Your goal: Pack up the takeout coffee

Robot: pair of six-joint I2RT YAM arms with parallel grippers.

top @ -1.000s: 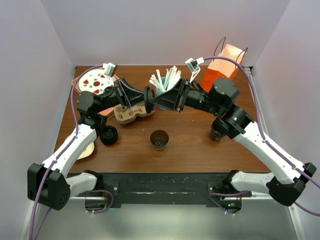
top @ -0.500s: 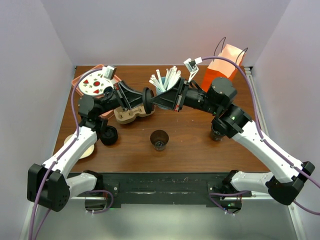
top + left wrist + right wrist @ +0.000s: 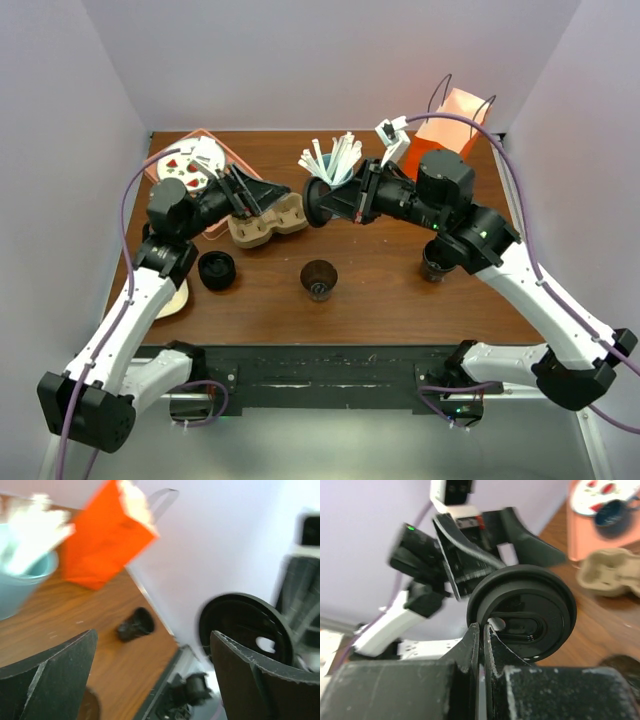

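Nearest me, the open brown paper cup (image 3: 319,278) sits alone at the front middle of the brown wooden worktop (image 3: 380,300), with a loose black lid (image 3: 216,270) off to its left. It's too dark inside to tell if there's coffee in it. A second dark cup (image 3: 432,268) is half hidden under my right arm, so no idea whether it's lidded.

Further in, my right fingers (image 3: 480,642) are pinched tight on the rim of a round black plastic sip lid (image 3: 522,612), held on edge in the air. My left fingers (image 3: 258,192) are spread wide with nothing in them, near that lid and over the moulded tan cardboard cup carrier (image 3: 265,222).

Worries: it's only an edge pinch, so the lid could swivel or pop out when I press it on. Nothing's steadying the cup either, so a crooked push might tip it. The two arms are close too, so a bump is easy.

Far back: a teal cup of white stirrers (image 3: 335,165), the orange paper bag (image 3: 452,135) and a pink tray (image 3: 222,148) partly behind my left arm. The left wrist view is smeared, so it's not much use.
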